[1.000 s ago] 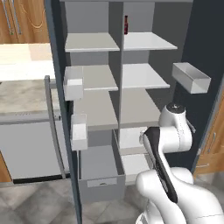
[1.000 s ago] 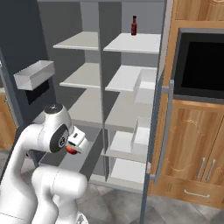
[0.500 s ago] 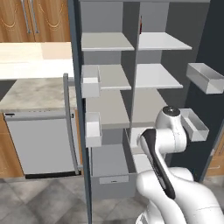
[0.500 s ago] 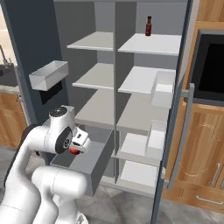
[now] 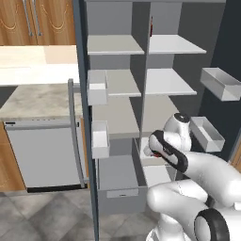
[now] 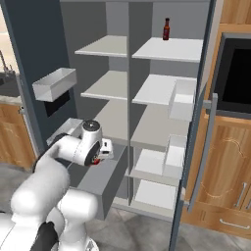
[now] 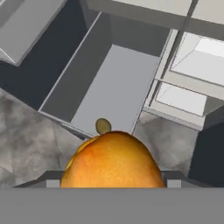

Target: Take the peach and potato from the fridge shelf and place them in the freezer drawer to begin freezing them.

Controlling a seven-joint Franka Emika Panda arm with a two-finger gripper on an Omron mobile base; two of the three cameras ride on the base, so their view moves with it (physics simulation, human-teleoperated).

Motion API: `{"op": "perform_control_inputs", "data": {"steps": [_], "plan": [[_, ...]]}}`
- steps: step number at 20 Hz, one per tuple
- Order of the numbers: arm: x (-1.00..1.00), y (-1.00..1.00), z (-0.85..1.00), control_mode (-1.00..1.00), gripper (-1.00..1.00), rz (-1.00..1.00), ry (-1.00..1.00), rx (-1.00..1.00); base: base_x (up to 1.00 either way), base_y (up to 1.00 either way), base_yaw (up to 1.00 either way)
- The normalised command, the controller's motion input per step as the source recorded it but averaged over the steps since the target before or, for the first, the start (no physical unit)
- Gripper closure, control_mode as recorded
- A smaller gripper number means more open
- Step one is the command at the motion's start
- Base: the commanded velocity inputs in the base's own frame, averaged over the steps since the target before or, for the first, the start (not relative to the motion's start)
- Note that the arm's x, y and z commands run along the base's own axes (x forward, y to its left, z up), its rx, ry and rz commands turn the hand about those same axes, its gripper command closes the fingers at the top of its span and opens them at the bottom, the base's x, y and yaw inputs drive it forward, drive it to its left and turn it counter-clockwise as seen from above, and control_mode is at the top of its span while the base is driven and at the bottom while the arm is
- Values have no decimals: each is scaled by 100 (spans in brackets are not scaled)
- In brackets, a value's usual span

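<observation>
Peach (image 7: 114,159): we find it gripped in the gripper (image 7: 113,183), an orange ball close against the hand camera; the fingers themselves show on either side of it, at the bottom edge of the hand view.
Potato (image 7: 103,126): we see a small tan-brown lump at the near edge of the freezer drawer (image 7: 111,89), just above the peach in the hand view; we judge it lies inside, near the front wall, though its exact seat is hard to tell.
Freezer drawer: pulled open below the shelves, grey floor otherwise bare.
Arm (image 5: 175,153): we note it bent in front of the open fridge, hand over the drawer's front end.
Done: peach off the shelf; potato apparently delivered.
Left: we judge the peach needs lowering over the drawer floor and releasing.
Bottle (image 6: 166,29): stands on the top right shelf, not part of the job.
</observation>
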Motion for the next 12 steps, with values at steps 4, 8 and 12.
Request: {"op": "perform_control_inputs", "data": {"steps": [4, 8, 12], "plan": [[86, 1, -54, -100, 100, 44, 4, 0, 0, 0, 0], [62, 6, -56, -100, 100, 41, 0, 0, 0, 0, 0], [38, 21, -59, -100, 100, 36, 0, 0, 0, 0, 0]]}}
